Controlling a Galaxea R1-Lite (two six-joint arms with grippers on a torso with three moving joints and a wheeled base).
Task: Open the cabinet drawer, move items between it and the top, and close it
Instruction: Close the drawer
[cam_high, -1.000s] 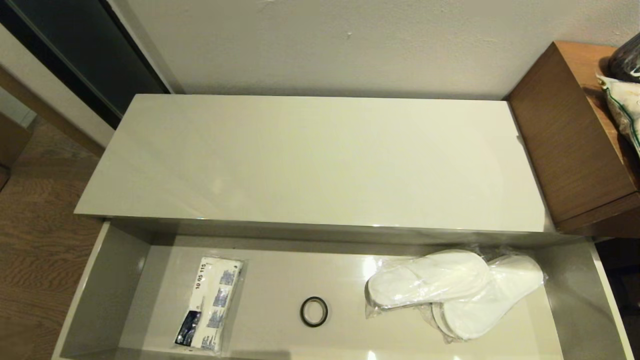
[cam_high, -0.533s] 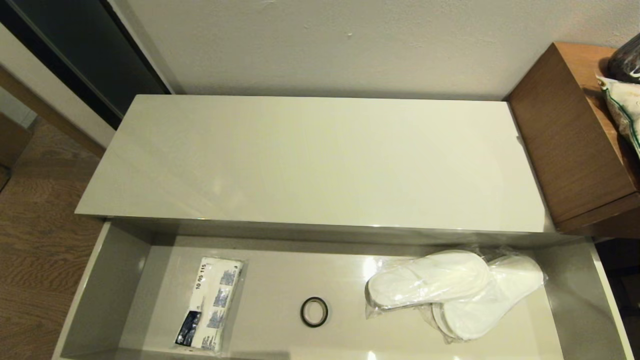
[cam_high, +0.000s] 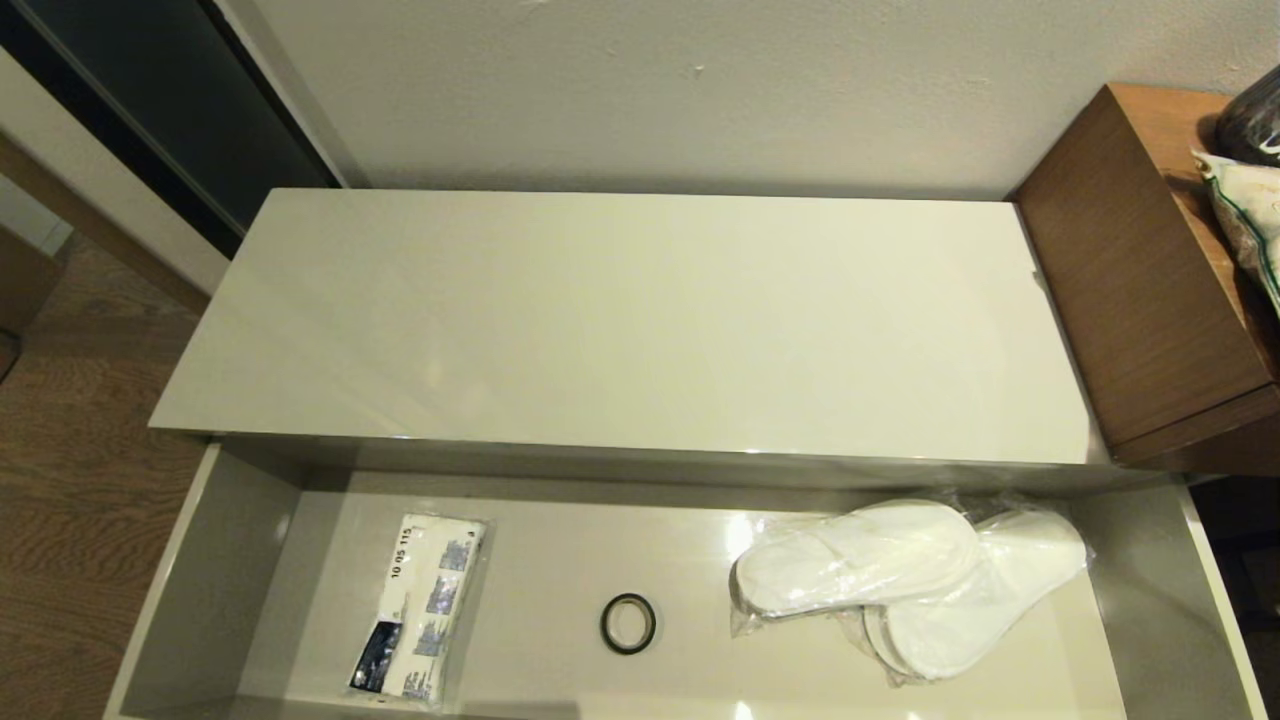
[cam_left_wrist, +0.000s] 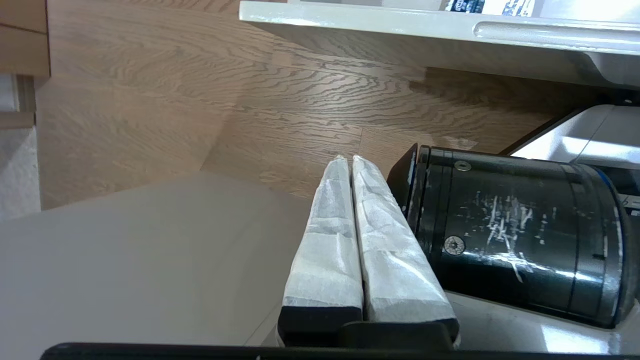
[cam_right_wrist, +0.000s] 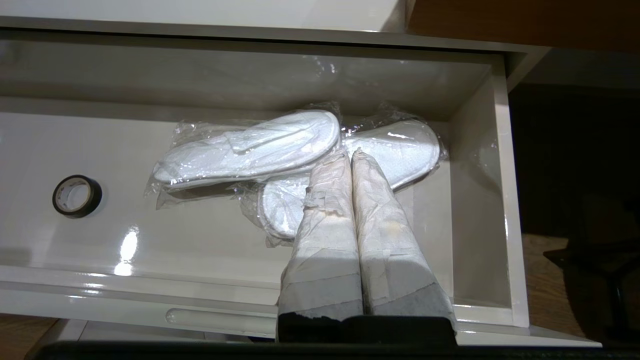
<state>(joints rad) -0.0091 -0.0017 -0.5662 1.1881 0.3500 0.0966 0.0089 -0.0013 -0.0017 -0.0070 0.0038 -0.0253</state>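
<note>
Left gripper (cam_left_wrist: 350, 160): low beside the robot's own base, below and outside the drawer front; fingers pressed together on nothing; parked.
Cabinet drawer (cam_high: 200, 600): pulled fully out below the top, interior exposed.
Top (cam_high: 630, 320): glossy cream slab directly behind the drawer; nothing on it.
Tissue packet (cam_high: 420, 610): flat on the drawer floor, left part; long axis roughly front to back, tilted slightly.
Black ring (cam_high: 628, 623): lying flat near mid-drawer, between packet and slippers, apart from both.
Slippers (cam_high: 900, 585): two overlapping bagged pairs in the right part of the drawer; long axes roughly left to right, toes toward the right wall.
Right gripper (cam_right_wrist: 350, 155): above the drawer's front right, fingers closed together, empty, tips pointing at the slippers just ahead.
Key relation: slippers lie forward of and below the right gripper, clearly the nearer arm; judged next step is parting the fingers and descending across the slippers' short width.
Risk: slick film may slide or bunch.
</note>
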